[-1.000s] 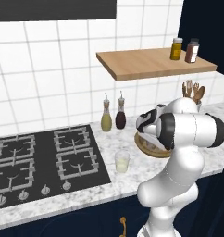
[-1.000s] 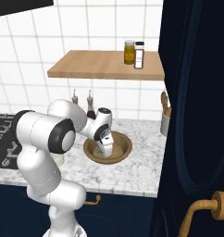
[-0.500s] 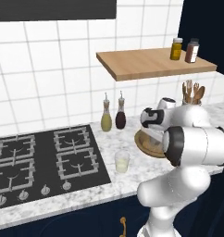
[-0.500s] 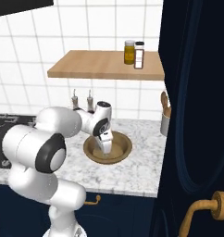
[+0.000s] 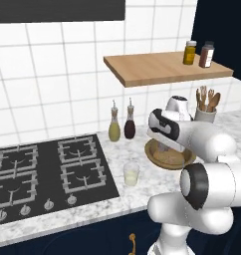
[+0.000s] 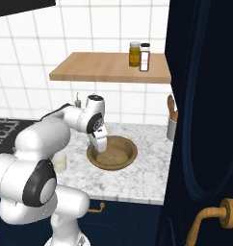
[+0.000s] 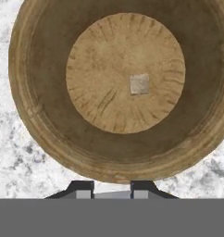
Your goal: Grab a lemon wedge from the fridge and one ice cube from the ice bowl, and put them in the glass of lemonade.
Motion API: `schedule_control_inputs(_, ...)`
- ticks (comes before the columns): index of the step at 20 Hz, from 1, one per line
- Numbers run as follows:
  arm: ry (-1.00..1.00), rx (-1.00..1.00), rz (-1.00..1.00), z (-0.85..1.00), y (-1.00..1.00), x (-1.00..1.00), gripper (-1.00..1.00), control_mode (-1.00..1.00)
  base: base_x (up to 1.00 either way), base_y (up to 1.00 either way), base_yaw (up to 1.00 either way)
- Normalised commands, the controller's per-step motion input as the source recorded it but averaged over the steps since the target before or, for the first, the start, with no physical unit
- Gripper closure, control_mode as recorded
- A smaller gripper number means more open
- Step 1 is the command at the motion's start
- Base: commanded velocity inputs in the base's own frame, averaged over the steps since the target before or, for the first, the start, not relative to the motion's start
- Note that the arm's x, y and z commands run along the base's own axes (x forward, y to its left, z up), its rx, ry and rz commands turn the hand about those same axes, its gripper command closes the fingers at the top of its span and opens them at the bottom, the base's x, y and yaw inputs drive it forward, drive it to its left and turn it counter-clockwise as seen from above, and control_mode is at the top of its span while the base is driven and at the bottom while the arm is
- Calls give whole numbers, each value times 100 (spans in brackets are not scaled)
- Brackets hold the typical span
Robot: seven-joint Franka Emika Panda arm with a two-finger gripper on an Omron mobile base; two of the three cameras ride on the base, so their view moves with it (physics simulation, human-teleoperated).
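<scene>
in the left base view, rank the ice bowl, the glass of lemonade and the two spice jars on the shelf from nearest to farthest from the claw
1. Ice bowl: directly beneath the claw, on the counter.
2. Glass of lemonade: left of the bowl, beside the stove, nearer the counter's front edge.
3. Spice jars: up on the wooden shelf, above and to the right.

We see a wall of white square tiles (image 5: 53,89) behind a grey-veined white marble counter (image 6: 137,178), with a light wooden floating shelf (image 5: 162,69) mounted on the tiles. A black gas hob (image 5: 43,174) is set into the counter, above navy cabinet fronts with gold handles (image 6: 210,218).
</scene>
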Motion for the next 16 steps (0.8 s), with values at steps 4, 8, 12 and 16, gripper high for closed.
schedule_control_inputs(4,0,0,13,60,52,-23,100,-100,0,0,0)
schedule_control_inputs(8,0,1,12,51,63,-30,100,-100,0,0,0)
schedule_control_inputs(12,0,5,12,20,70,-34,100,-100,0,0,0)
schedule_control_inputs(16,0,6,9,1,73,-18,100,-100,0,0,0)
